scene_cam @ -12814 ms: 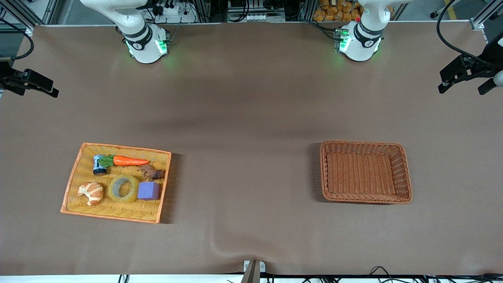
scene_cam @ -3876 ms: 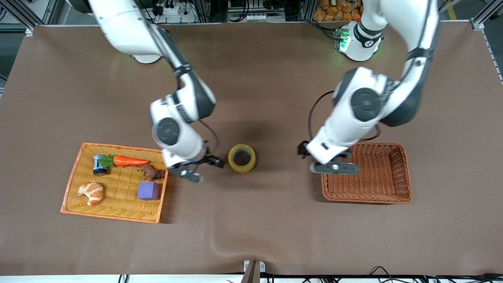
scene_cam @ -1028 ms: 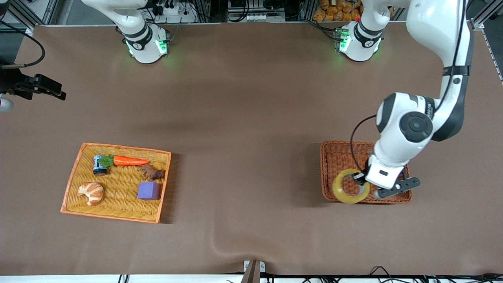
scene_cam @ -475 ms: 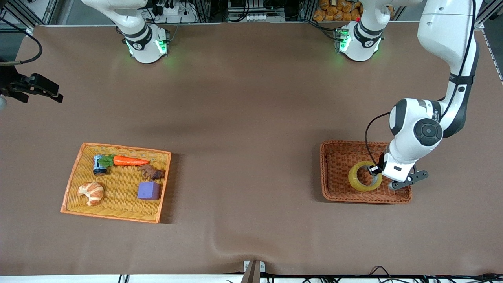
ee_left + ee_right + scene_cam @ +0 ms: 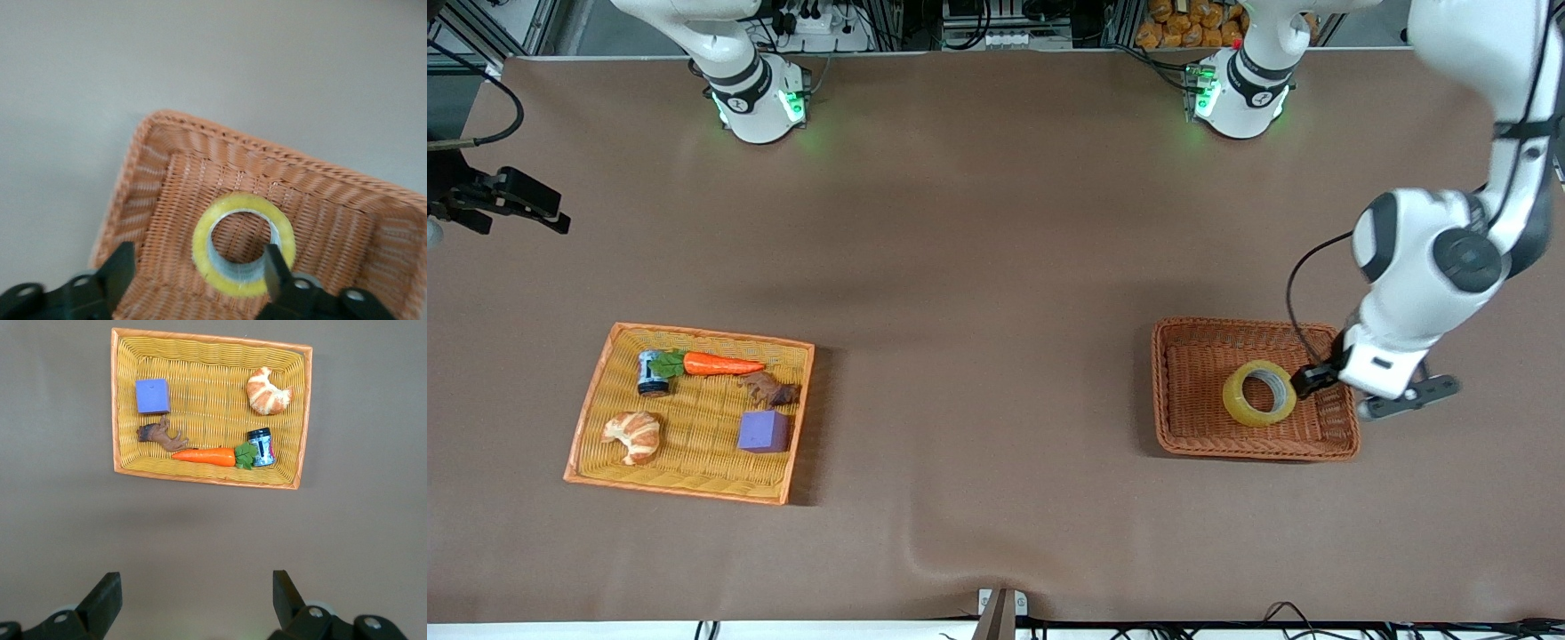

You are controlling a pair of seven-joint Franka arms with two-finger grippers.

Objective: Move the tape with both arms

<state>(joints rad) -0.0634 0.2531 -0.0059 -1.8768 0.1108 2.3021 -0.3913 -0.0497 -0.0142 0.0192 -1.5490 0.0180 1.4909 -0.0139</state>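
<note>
The tape (image 5: pixel 1259 393), a yellowish ring with a grey core, lies flat in the brown wicker basket (image 5: pixel 1174 391), apart from any finger. It also shows in the left wrist view (image 5: pixel 243 250), on the basket floor (image 5: pixel 167 193). My left gripper (image 5: pixel 1309 380) is open and empty, raised over the basket's edge at the left arm's end; in its wrist view (image 5: pixel 199 270) the tape lies below, beside one finger. My right gripper (image 5: pixel 525 203) is open and empty (image 5: pixel 193 593), held high at the right arm's end of the table.
A yellow basket (image 5: pixel 596 418) at the right arm's end holds a carrot (image 5: pixel 720 364), a croissant (image 5: pixel 633 435), a purple cube (image 5: pixel 763 431), a small can (image 5: pixel 652 372) and a brown figure (image 5: pixel 769 388). Bare brown table lies between the two baskets.
The left gripper carried the tape over the brown basket, let go of it there and drew away toward the left arm's end. The tape now lies flat. The right arm stays put.
</note>
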